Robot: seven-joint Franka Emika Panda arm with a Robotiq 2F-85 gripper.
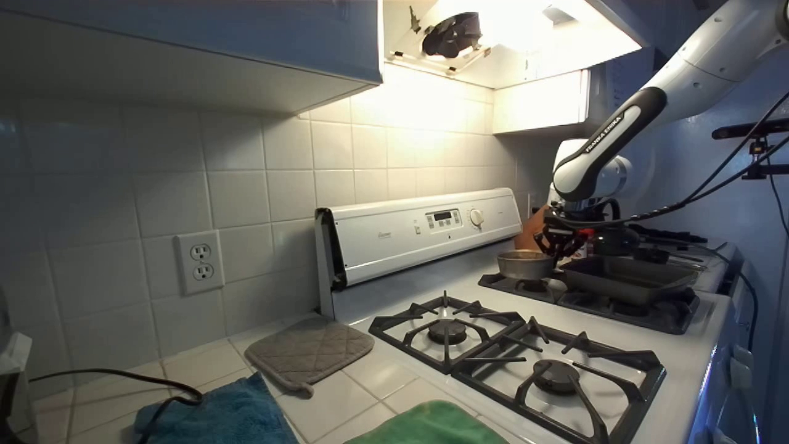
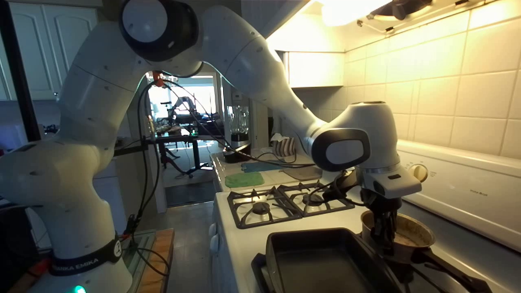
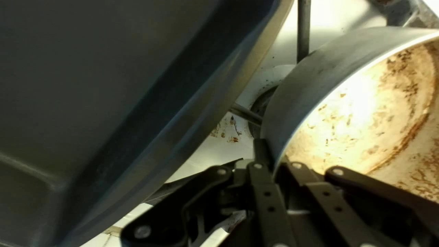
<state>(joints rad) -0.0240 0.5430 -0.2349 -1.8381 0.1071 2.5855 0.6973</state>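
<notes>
Found gripper (image 3: 274, 157) clenched on the metal pot (image 3: 308, 82) at its rim, noted grasp as made but lift as apparently not done, with pot seated on the burner grate (image 1: 518, 292) just beside the dark baking pan (image 2: 321, 256)

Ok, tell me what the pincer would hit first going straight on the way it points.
Likely the burner grate, via the pot: the pincer points down, clamped on the pot's wall; whether the pot already rests there is unclear.
</notes>
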